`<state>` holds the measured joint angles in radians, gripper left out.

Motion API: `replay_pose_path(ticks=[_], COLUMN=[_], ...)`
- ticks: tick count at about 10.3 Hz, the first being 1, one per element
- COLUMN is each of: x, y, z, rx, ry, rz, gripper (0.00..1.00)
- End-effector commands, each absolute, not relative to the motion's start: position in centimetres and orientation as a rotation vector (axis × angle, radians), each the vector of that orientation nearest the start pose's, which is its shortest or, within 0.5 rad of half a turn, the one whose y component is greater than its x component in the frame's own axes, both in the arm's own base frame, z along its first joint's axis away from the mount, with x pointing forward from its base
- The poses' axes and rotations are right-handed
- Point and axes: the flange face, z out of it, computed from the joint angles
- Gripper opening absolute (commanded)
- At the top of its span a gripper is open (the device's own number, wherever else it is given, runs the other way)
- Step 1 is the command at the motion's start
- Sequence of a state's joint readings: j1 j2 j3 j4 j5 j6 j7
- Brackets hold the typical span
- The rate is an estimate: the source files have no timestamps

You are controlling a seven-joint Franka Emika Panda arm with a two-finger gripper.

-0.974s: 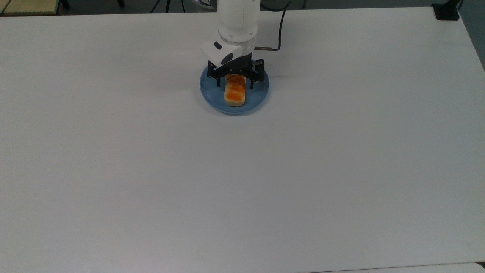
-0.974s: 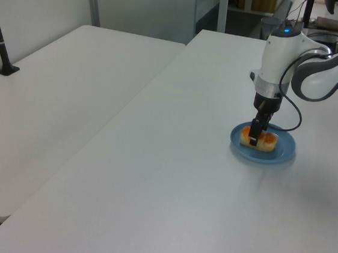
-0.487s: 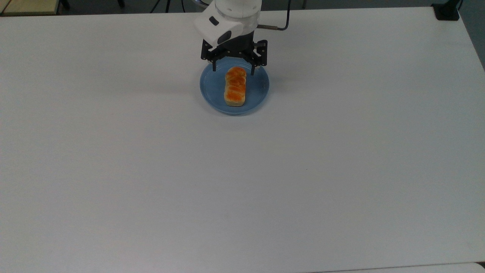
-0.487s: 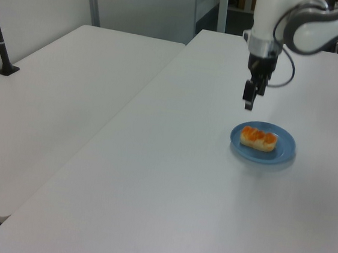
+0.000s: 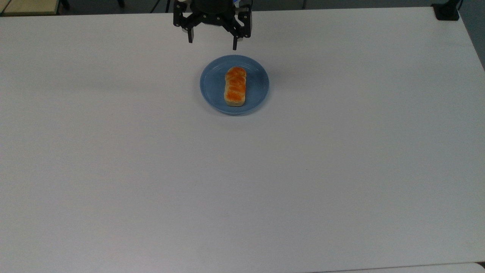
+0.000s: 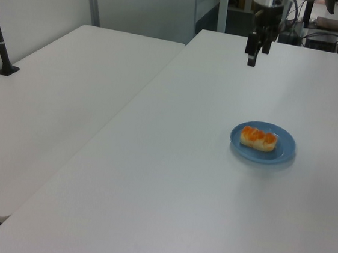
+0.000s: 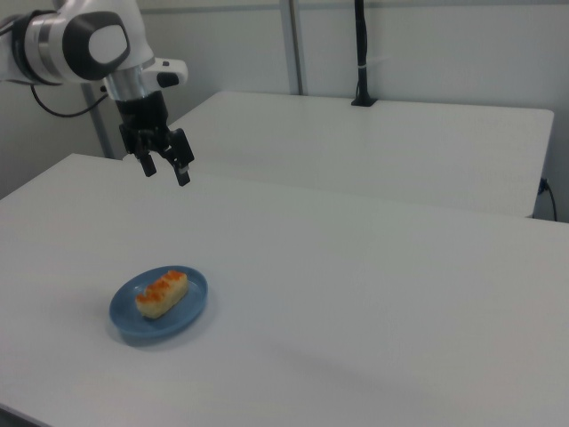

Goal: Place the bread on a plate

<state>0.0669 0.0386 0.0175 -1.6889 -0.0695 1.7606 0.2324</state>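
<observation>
Bread [image 5: 235,86] lies flat at centre of the blue plate [image 5: 257,93], upper middle of the top view, glossy orange top up, sides pale; claw [image 5: 212,41], released and empty, has risen clear to the frame's top edge, so placement looks complete.

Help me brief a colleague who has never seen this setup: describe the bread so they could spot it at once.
Start at the large white table, then find the round blue plate toward the top view's far edge. Lying along the plate's middle is the bread, a small elongated loaf with pale cream sides. Its glossy orange-brown segmented top is the one warm colour on the table, and the open gripper hangs apart from it.
</observation>
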Motion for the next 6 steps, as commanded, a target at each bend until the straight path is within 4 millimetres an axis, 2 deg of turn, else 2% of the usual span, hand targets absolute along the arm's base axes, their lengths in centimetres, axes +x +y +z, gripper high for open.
replay_pose_path(ticks=[1, 3, 6], x=[56.8, 56.5, 56.3], y=[1.4, -0.5, -0.6], z=[59.4, 60.9, 61.1], rx=[-3.197, -3.197, -3.193], ry=[0.098, 0.141, 0.152], rz=[0.023, -0.009, -0.007], gripper=[1.00, 1.00, 1.00])
